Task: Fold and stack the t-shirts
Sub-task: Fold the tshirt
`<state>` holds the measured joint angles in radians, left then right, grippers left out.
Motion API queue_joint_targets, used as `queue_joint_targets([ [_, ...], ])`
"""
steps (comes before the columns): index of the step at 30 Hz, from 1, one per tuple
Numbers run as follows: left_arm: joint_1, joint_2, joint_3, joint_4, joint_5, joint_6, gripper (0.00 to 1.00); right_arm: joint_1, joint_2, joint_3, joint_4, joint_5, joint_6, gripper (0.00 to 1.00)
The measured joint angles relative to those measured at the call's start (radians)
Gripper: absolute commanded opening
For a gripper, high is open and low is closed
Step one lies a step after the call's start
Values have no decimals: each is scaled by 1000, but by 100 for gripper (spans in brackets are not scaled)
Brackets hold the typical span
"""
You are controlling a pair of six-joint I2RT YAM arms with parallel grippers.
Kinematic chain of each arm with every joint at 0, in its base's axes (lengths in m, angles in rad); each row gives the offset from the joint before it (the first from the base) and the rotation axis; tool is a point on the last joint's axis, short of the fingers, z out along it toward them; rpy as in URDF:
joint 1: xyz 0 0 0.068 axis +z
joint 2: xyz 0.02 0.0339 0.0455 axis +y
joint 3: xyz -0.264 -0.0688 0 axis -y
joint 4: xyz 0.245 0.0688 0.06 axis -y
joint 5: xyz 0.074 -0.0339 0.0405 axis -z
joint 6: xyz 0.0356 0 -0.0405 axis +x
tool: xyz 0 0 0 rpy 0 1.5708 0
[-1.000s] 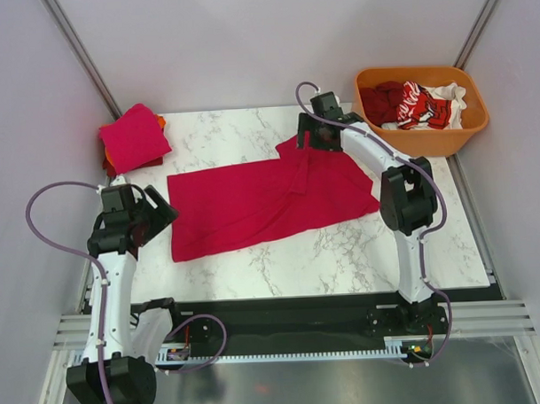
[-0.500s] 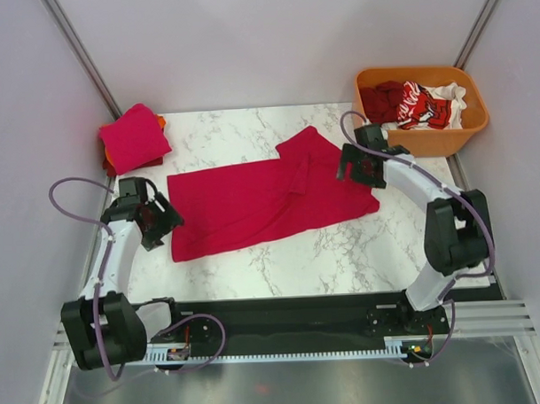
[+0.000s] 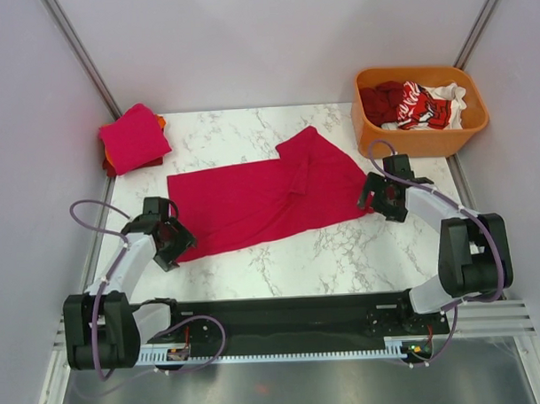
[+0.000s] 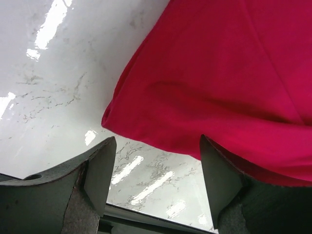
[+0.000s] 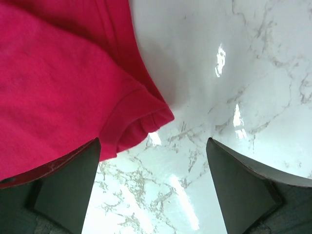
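Left gripper [image 4: 157, 139] and right gripper [image 5: 153, 141] frame t-shirt [image 3: 270, 202] corners

an orange plastic tub [image 3: 423, 144] sits at the far right corner of the marble table [image 3: 343, 253].

Our top cam sits high behind the arm bases, looking down on the whole table [image 3: 343, 253]. Both wrist cams hang really close over it. On the left claw [image 4: 157, 146] we see the crimson t-shirt [image 4: 219, 73] at its near-left corner, and on the right claw [image 5: 152, 146] its right corner. All three views share that shirt.
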<state>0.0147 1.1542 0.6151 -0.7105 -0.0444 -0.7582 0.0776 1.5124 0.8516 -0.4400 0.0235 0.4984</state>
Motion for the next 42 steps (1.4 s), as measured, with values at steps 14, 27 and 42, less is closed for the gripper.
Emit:
queue_joint_targets([
  [14,-2,-63,-101,47,-84,-120,76,-11,64,-38,201,-58,44,37],
  [27,-3,46,-56,90,-159,-135,2,-15,47,-95,259,-98,51,0],
  [42,-16,-166,-76,84,-103,-137,2,-109,-301,-262,83,-166,108,0],
])
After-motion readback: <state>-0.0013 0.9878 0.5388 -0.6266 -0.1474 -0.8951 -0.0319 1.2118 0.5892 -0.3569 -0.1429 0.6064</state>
